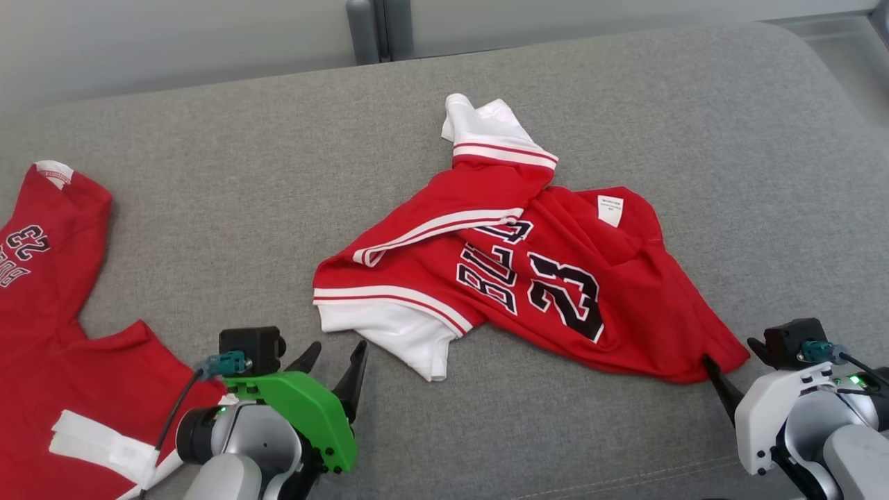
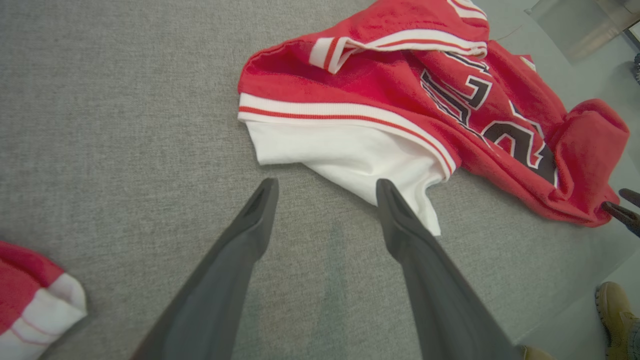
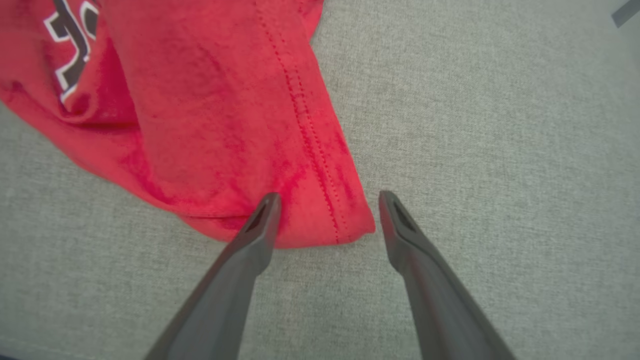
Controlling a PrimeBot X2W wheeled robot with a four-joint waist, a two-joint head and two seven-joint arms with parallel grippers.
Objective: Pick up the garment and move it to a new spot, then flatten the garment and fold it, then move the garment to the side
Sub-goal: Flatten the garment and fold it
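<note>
Surface: a broad grey woven cushion fills the scene from the near edge to its rounded far rim, its cloth flat and plain.
Room: a pale wall stands behind the far rim, broken by a dark grey upright post; a pale glossy floor shows past the cushion's right edge.
Garment: the garment, a red jersey with black "23" lettering, lies crumpled at the middle of the cushion, one white sleeve flopped toward the near left and another bunched at the far side.
Left gripper: the left gripper hangs at the near left with its fingers spread wide and nothing between them, their tips just beside the near sleeve.
Right gripper: the right gripper sits at the near right, fingers wide apart, with the jersey's near right hem corner lying between the tips; contact cannot be told.
Left edge: a second red jersey lies spread, well apart from the first.
Bystander: a tan shoe stands on the floor beyond the cushion.
</note>
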